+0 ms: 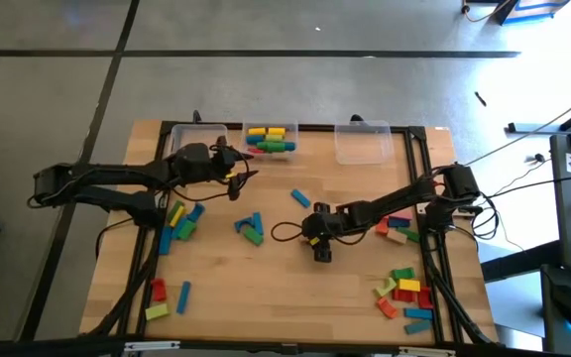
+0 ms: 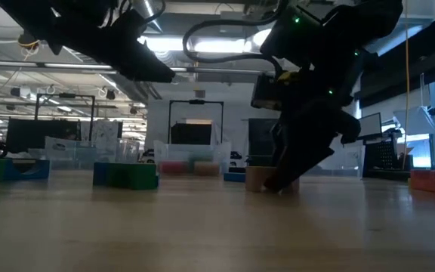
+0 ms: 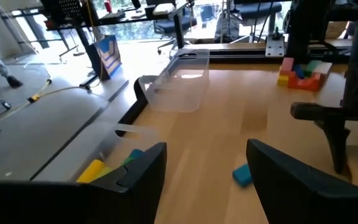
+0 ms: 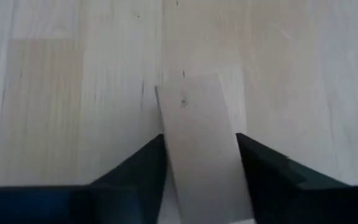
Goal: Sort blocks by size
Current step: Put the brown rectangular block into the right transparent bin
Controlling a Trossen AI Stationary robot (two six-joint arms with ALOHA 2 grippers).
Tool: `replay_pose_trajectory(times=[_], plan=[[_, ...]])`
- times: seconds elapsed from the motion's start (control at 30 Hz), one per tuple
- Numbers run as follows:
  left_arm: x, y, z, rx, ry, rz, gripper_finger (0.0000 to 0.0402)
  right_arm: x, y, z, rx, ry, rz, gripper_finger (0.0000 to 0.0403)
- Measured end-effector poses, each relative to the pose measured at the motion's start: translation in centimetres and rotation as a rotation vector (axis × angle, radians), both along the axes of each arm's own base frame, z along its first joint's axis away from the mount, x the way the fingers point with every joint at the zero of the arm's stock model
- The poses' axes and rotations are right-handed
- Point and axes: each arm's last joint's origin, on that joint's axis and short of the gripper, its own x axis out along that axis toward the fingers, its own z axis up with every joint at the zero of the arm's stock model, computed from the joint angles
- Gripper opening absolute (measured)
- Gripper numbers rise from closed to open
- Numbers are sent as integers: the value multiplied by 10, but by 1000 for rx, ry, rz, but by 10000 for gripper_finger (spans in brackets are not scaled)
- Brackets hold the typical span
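Note:
Coloured blocks lie in loose groups on the wooden table: at the left (image 1: 178, 223), in the centre (image 1: 251, 228), at the right (image 1: 399, 226), and near the front corners (image 1: 404, 296) (image 1: 162, 297). My right gripper (image 1: 322, 253) points down at mid-table, shut on a pale wood-coloured block (image 4: 197, 124), which also shows in the low view (image 2: 257, 179). My left gripper (image 1: 244, 180) hovers open and empty near the middle bin; its fingers stand apart in the left wrist view (image 3: 207, 155). A single blue block (image 3: 242, 175) lies on the table ahead of it. My right gripper has the pale block's two long sides (image 4: 166, 155) between its two fingers. The fingers come from above, slanting down, and lie across the block. The block's far end (image 4: 188, 87) sticks out beyond the fingertips, and the block lies flat on the table.
Three clear bins stand along the far edge: left (image 1: 194, 139), middle (image 1: 271, 139) holding several blocks, right (image 1: 365, 144). A black cable loop (image 1: 285, 233) lies beside my right gripper. A dark frame (image 1: 426, 198) edges the table.

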Motion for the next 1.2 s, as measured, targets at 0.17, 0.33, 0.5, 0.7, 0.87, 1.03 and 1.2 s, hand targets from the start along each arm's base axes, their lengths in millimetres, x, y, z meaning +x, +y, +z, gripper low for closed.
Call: replay_pose_trajectory(times=[0.17, 0.33, 0.5, 0.7, 0.87, 1.03, 1.2], plan=[[0, 0, 0, 0, 0, 0, 217, -4, -1, 7, -12, 3, -13, 130], [0, 0, 0, -2, -4, 1, 217, -14, -4, 25, -48, 7, -59, 130], [0, 0, 0, -9, 2, 2, 217, -27, -12, 55, -98, -26, -118, 131], [0, 0, -1, -4, 11, 1, 217, -47, -43, 89, -187, -72, -269, 132], [-1, 0, -4, -46, 28, 11, 217, -66, -79, 107, -223, -57, -403, 134], [-1, 0, -5, -38, 37, 8, 217, -81, -121, 112, -262, -24, -573, 134], [-1, 0, -5, -38, 37, 8, 217, -95, -165, 109, -271, 15, -731, 135]])
